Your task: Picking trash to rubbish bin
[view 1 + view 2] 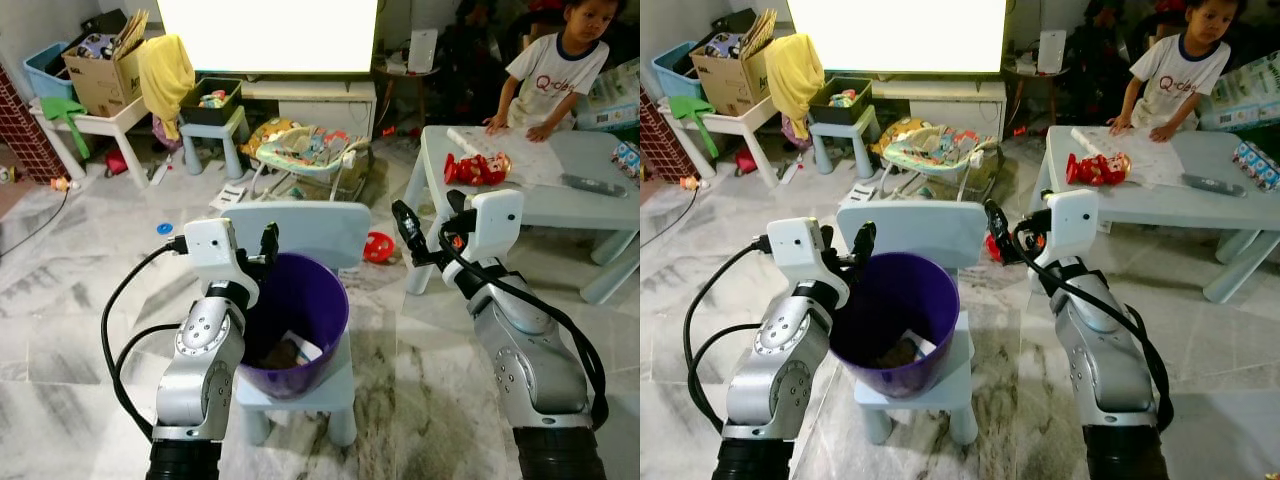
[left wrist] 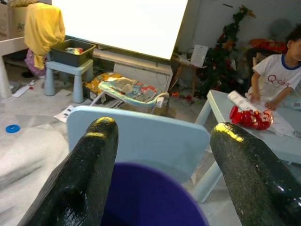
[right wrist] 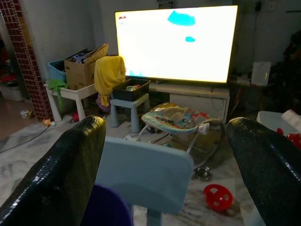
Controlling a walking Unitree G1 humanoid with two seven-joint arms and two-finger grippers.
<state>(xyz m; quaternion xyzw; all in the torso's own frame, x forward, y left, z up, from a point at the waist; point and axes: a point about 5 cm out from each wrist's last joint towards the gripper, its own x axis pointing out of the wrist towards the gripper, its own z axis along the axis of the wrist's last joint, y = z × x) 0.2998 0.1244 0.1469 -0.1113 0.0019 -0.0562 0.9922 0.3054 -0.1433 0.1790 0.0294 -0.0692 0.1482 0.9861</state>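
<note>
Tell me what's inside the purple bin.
The purple bin on the small chair holds a white paper scrap and some brownish trash at the bottom. The near wall and the left gripper at the rim hide the rest.

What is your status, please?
Left end effector open at bin rim. Right end effector open, empty. Trash inside bin. Chair back behind bin.
</note>
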